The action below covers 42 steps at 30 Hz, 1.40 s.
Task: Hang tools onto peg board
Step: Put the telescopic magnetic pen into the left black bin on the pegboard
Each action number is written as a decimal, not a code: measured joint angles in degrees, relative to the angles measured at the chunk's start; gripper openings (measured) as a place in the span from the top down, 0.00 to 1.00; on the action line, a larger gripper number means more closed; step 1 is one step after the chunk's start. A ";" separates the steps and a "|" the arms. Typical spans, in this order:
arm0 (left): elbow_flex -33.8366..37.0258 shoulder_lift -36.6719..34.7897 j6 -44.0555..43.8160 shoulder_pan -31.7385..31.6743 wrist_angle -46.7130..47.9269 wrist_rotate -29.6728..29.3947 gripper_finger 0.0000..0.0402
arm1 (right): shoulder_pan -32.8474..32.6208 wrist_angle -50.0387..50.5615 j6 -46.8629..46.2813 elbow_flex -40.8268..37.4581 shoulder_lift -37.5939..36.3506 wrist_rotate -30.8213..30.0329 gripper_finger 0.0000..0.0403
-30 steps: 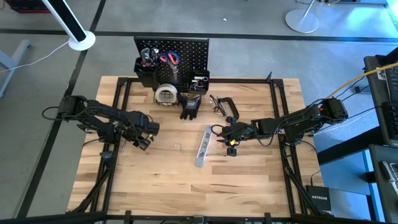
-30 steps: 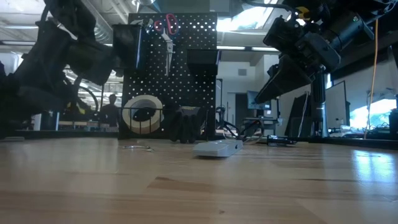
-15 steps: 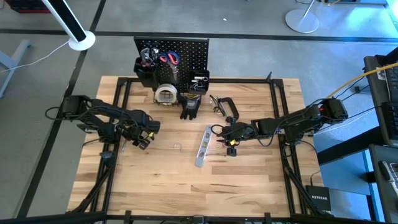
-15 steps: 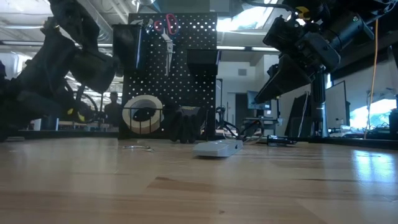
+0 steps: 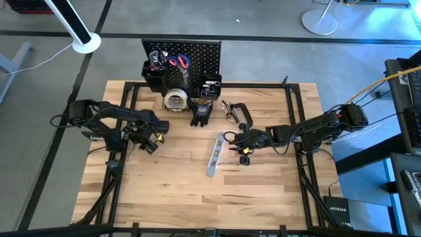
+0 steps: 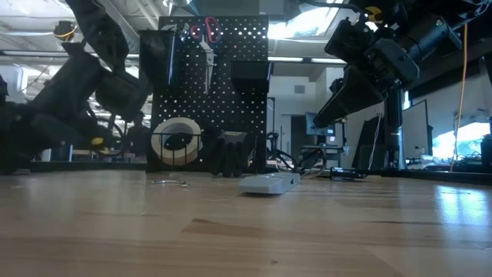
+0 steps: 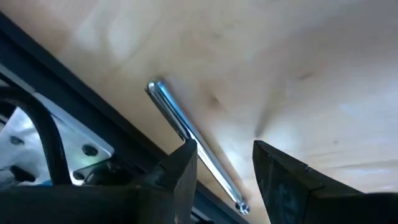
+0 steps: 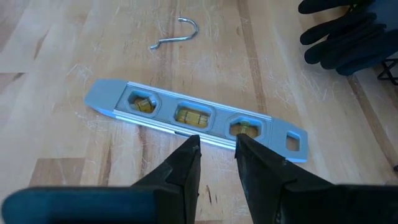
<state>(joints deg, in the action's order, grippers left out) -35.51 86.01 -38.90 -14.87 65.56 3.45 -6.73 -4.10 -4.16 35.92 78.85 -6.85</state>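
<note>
level bar, long axis near-to-far

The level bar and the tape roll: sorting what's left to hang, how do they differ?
The level bar is long, flat and silver, lying out in the middle of the table; the tape roll is a pale ring standing at the foot of the peg board. The level bar carries yellow vials; the tape roll shows none. No gripper holds either.

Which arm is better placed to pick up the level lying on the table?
Right. The right gripper hovers beside the level, and its wrist view shows the open fingers framing the bar. The left gripper is farther off, near the table's left side, over a thin metal rod.
</note>
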 joint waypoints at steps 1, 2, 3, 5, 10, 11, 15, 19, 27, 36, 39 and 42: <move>0.05 0.08 0.50 -0.54 -0.14 0.01 0.64 | 0.01 0.00 0.00 0.00 0.00 0.00 0.74; 0.34 0.21 1.33 -0.98 -0.57 0.01 0.64 | 0.01 0.00 0.00 0.00 0.00 0.00 0.74; 0.70 0.53 2.45 -1.35 -0.75 0.03 0.64 | 0.01 0.00 0.00 0.00 0.00 0.00 0.74; 1.64 1.59 5.43 -1.91 -1.87 0.30 0.64 | 0.00 -0.01 0.00 0.00 0.00 0.00 0.74; 2.12 5.80 8.09 -3.07 -1.95 0.88 0.64 | -0.01 0.13 0.00 0.00 0.00 0.02 0.74; 2.18 6.21 7.91 -3.19 -1.76 0.92 0.64 | -0.01 0.11 0.00 0.00 0.00 0.02 0.74; 1.24 6.78 6.66 -3.11 -0.87 0.84 0.64 | 0.01 0.16 0.00 0.00 0.00 0.02 0.74; -2.14 6.96 4.83 -1.84 1.64 0.16 0.64 | -0.01 -0.44 0.01 0.00 0.00 0.02 0.74; -4.46 7.77 9.10 -2.04 5.11 1.66 0.64 | 0.00 -0.81 -0.02 0.00 0.00 0.36 0.74; -6.13 11.09 18.50 1.32 8.01 8.39 0.64 | 0.00 -1.63 -0.01 0.00 0.00 0.44 0.74; -6.47 13.54 20.09 2.36 8.56 8.45 0.64 | -0.01 -1.85 0.00 0.00 0.00 0.44 0.74; -6.47 16.53 21.69 3.90 8.94 8.43 0.65 | -0.01 -1.63 -0.02 0.00 0.00 0.44 0.74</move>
<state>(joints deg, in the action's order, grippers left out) -41.98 102.54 -17.21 -10.96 74.50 11.88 -6.74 -5.73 -4.18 35.92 78.85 -6.42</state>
